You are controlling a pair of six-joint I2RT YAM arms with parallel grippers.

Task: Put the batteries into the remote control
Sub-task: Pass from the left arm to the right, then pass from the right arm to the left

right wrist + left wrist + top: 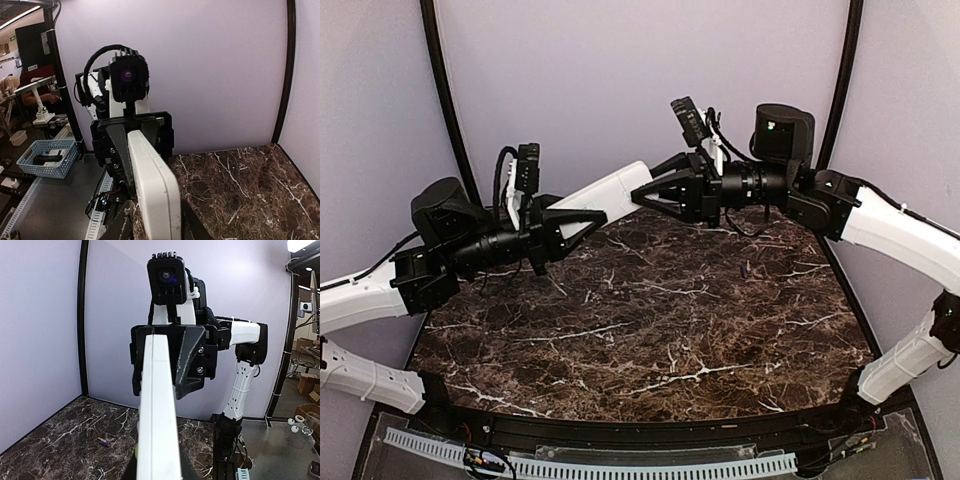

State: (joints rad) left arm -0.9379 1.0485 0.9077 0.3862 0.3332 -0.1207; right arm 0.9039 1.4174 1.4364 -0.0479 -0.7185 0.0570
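Observation:
The white remote control (610, 193) hangs in the air above the back of the table, between the two arms. My left gripper (592, 220) is shut on its left end, where the remote control (159, 405) shows edge-on between the dark fingers. My right gripper (642, 193) is closing on the other end, its fingers (114, 220) on either side of the remote control (150, 175). One small bluish-purple battery (103, 442) lies loose on the marble, right of centre (744, 269), away from both grippers.
The dark marble table (650, 330) is ringed by purple walls. A white slotted cable tray (590, 465) runs along the near edge. Off the table stand a blue basket (47, 157) and cardboard boxes (306, 382).

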